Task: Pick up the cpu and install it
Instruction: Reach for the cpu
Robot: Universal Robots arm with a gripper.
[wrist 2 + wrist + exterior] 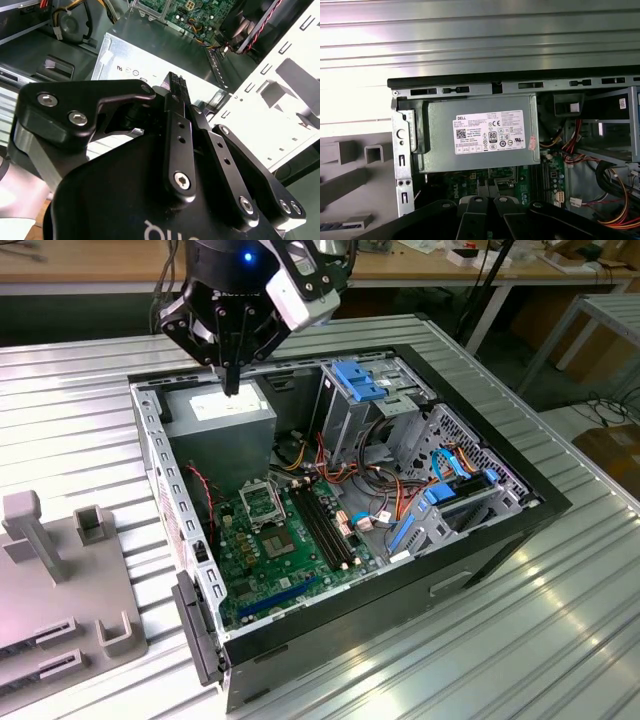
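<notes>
Black end effector [232, 388] hangs at the upper left of the exterior view, just above the grey power supply [225, 440], fingers [179, 135] drawn fully together. We judge this step needs slow, level travel, clear of the case wall [160, 470] and red cables [203, 490]. The fingertips [173, 82] have no cpu pinched between them; we cannot make out its place elsewhere.

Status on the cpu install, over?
Gripper shut, tips over power supply, contact unclear. Socket looks empty, cpu not installed. Red-black wires run close beside socket.
</notes>
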